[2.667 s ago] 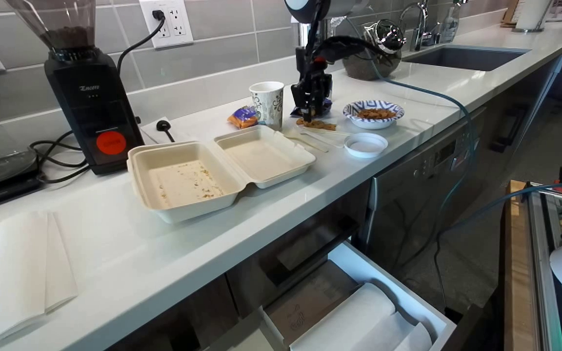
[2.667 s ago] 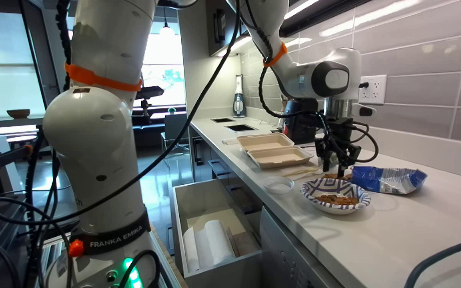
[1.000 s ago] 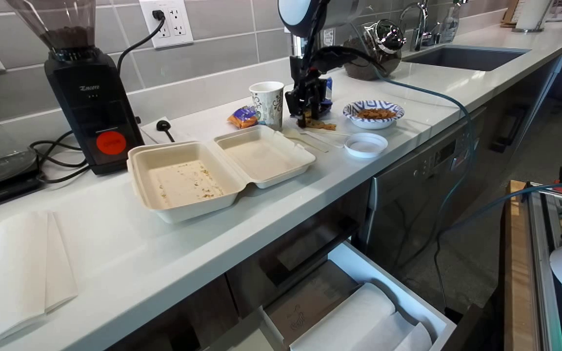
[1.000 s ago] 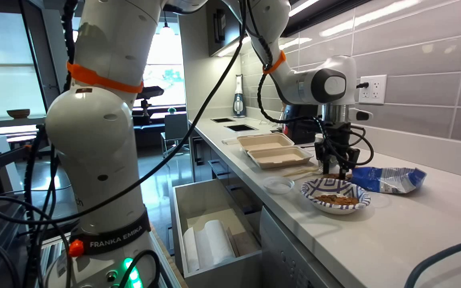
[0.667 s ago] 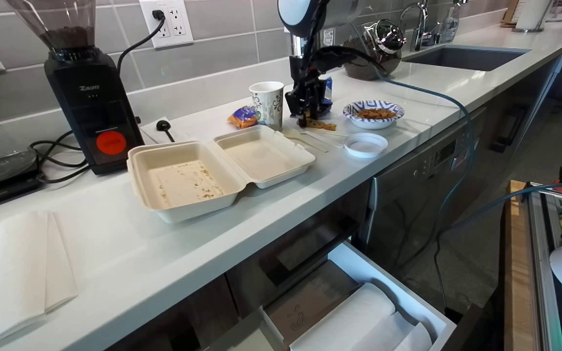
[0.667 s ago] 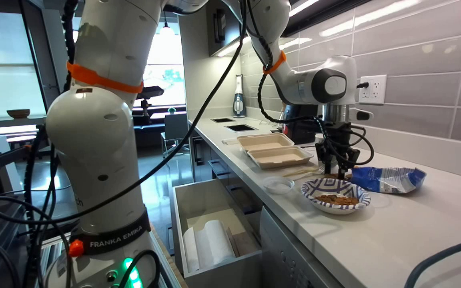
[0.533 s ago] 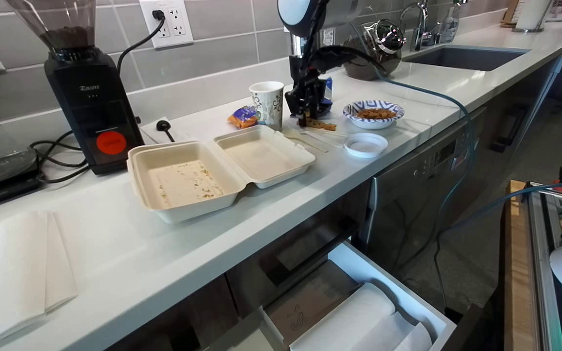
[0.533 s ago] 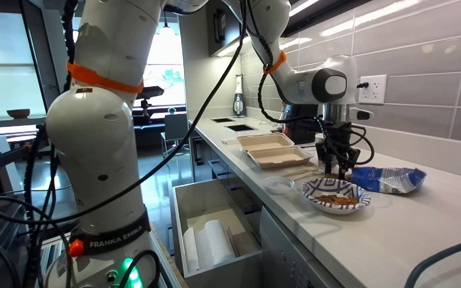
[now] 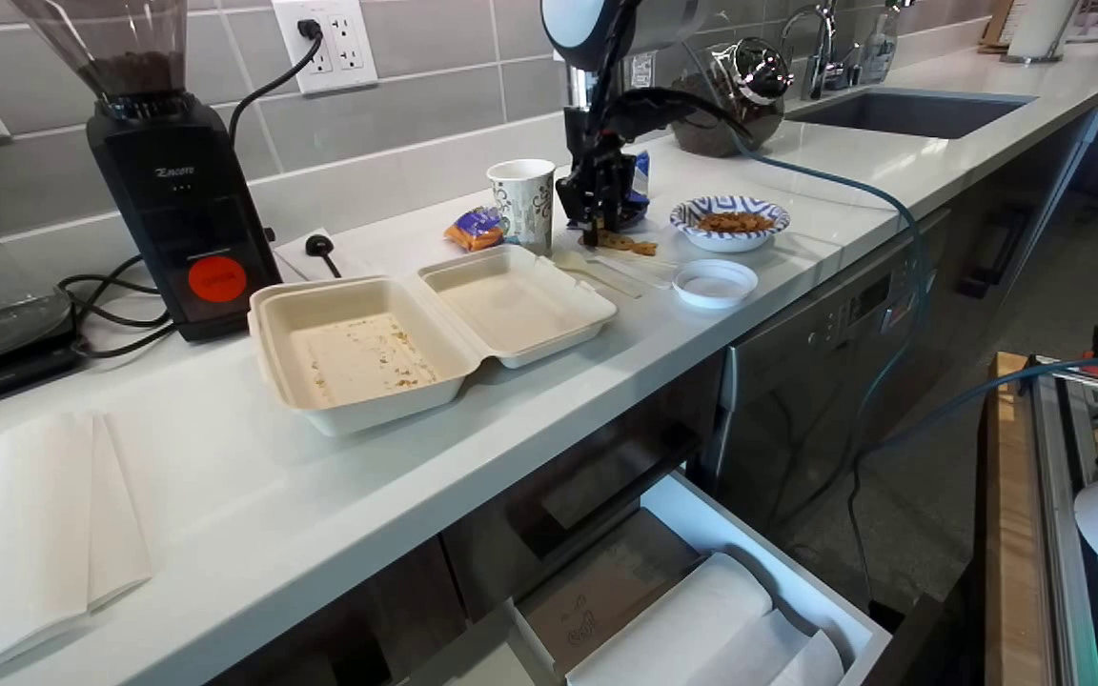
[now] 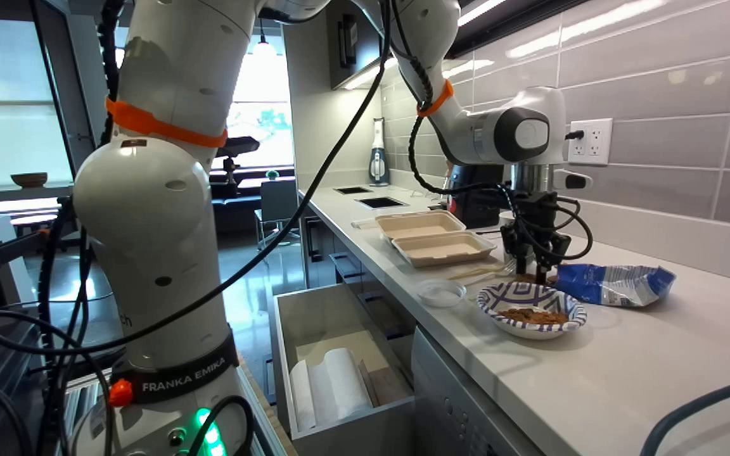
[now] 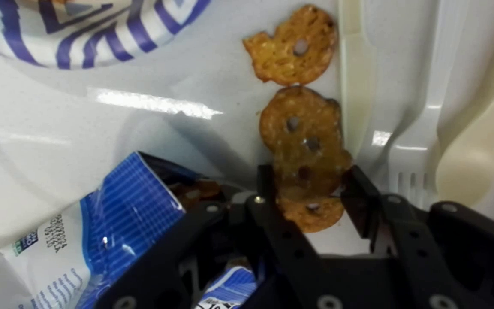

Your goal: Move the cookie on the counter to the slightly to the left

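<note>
Black fingers (image 11: 362,201), partly parted, flank the middle brown, holed cookie (image 11: 300,152) in a row of three; grip cannot be told. Beneath: smooth off-white counter (image 10: 650,367). Nearby: three pale utensils (image 11: 416,137), one round blue-patterned bowl (image 9: 725,243). Farther: grey wall tiles (image 10: 650,88).

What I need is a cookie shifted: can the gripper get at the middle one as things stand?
Likely yes: the gripper straddles the middle cookie; the blue packet lies outside its fingers.

The end effector (image 11: 310,174) has lowered, narrowing around the cookie (image 11: 296,146).
</note>
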